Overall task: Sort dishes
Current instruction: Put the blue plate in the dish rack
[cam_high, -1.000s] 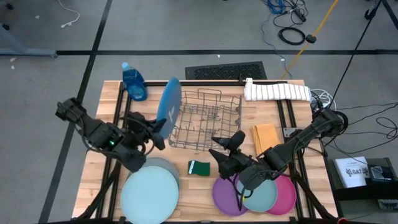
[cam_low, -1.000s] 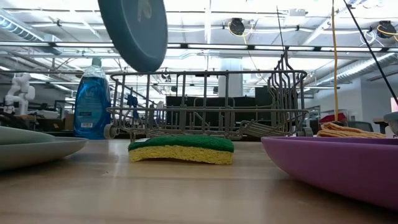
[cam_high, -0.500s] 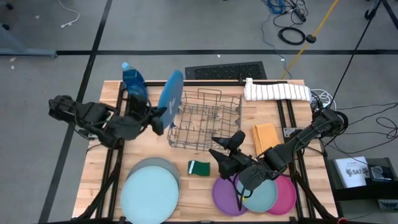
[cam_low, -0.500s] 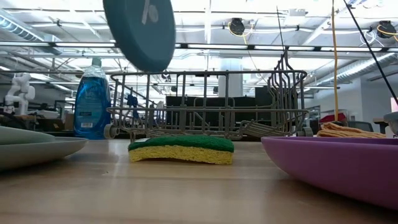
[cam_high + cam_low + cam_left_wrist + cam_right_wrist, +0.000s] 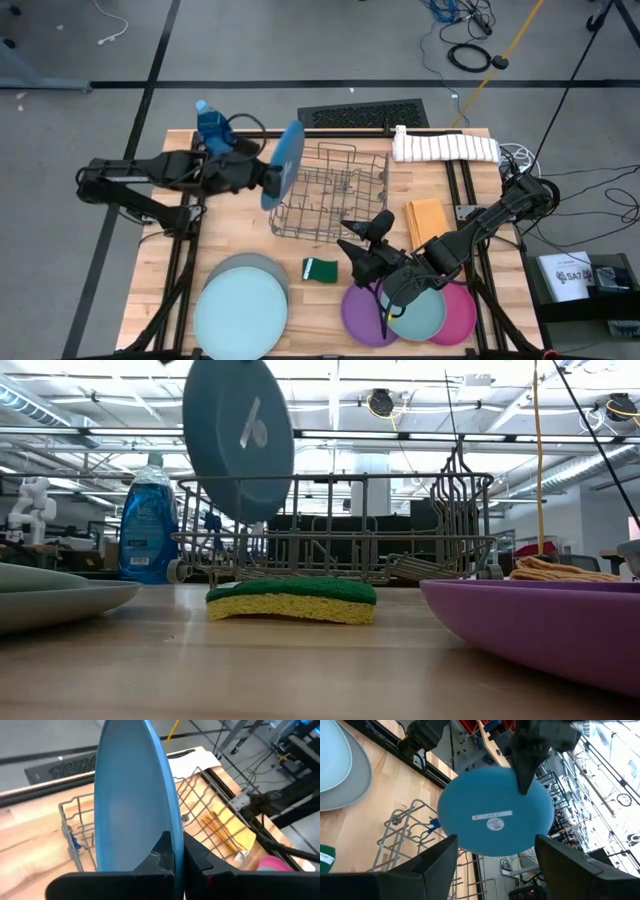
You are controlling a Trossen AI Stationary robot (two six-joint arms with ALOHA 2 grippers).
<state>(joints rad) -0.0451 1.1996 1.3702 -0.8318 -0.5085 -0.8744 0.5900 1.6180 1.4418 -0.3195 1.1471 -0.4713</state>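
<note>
My left gripper (image 5: 270,177) is shut on the deep-blue plate (image 5: 286,165), which stands on edge in the air over the left end of the grey wire rack (image 5: 335,190). The same plate (image 5: 238,440) shows high in the low view. My right gripper (image 5: 346,238) hangs open above the table between the green sponge (image 5: 320,268) and the purple plate (image 5: 362,315), holding nothing. The pale-blue plate (image 5: 238,318) lies flat at the near left on a greyer plate. The teal plate (image 5: 420,312) and pink plate (image 5: 462,312) lie overlapped beside the purple one. My left gripper pinches the deep-blue plate's rim (image 5: 172,837) between its two fingers, one finger on each face. The fingers come from the table's left, slanting a little downward. The plate stands upright on edge beyond the fingers, lifted clear above the rack.
A blue soap bottle (image 5: 212,125) stands at the far left corner, close behind my left arm. A white rolled towel (image 5: 445,147) lies at the far right, and an orange cloth (image 5: 428,220) lies right of the rack. Bare wood shows between the rack and the near plates.
My left gripper has swung toward the table's far edge and to the right, toward the rack, carrying the deep-blue plate. The plate stays on edge and clear of everything, and now hangs over the rack's left end, its face turned about somewhat.
</note>
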